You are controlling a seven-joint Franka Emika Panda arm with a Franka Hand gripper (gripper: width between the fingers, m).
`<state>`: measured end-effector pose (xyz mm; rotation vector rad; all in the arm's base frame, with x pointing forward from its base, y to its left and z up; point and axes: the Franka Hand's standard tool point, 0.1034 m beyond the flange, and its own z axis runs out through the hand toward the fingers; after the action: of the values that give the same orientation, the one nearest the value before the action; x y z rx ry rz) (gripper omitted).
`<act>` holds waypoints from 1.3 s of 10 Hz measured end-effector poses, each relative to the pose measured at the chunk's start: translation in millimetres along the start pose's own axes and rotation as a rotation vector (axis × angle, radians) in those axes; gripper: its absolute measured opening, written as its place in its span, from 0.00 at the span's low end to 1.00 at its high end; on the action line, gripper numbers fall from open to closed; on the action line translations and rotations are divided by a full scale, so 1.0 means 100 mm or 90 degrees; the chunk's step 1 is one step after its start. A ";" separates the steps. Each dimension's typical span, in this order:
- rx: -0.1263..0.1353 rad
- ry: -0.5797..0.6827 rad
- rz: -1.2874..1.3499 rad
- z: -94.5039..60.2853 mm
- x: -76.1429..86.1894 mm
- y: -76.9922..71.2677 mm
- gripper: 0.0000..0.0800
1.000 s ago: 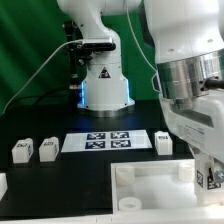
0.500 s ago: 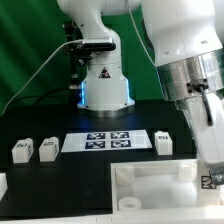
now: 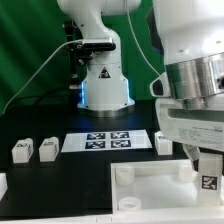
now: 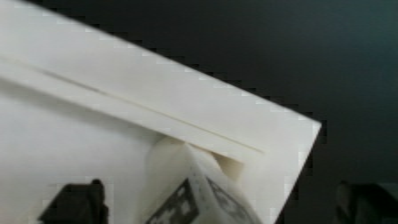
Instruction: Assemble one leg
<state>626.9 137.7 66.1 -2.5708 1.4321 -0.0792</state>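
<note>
My gripper (image 3: 208,172) hangs at the exterior view's right, over the right end of the large white tray-like part (image 3: 150,172). It is open around a leg (image 3: 209,182), a small white block whose black-and-white marker faces the camera. The leg stands upright at the tray's right corner. In the wrist view the leg (image 4: 205,200) sits between my two dark fingers (image 4: 71,203) of the gripper (image 4: 222,208), against the white tray corner (image 4: 107,130). Where the leg meets the tray is hidden.
Two more legs (image 3: 21,151) (image 3: 46,149) stand at the exterior view's left and a third (image 3: 163,142) stands right of the marker board (image 3: 105,141). A white part (image 3: 2,185) shows at the left edge. The robot base (image 3: 103,85) stands behind.
My wrist has turned, so the hand now shows its broad side. The leg has stayed at the tray's right corner, shifted only slightly.
</note>
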 end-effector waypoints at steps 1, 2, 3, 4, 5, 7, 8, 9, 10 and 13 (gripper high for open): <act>0.000 0.001 -0.065 0.00 0.01 0.00 0.81; 0.000 0.001 -0.108 0.01 0.02 0.01 0.81; -0.011 0.000 -0.185 0.01 0.03 0.02 0.81; -0.027 0.003 -0.280 -0.02 0.10 0.02 0.81; -0.032 0.009 -0.353 -0.05 0.16 0.01 0.81; -0.036 0.011 -0.492 -0.07 0.30 0.06 0.81; -0.036 0.010 -0.499 -0.06 0.29 0.06 0.81; -0.035 0.010 -0.486 -0.06 0.28 0.05 0.81; -0.035 0.010 -0.469 -0.06 0.28 0.06 0.68; -0.030 0.011 -0.351 -0.06 0.27 0.05 0.36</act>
<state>636.2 111.0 69.8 -2.9303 0.6970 -0.1473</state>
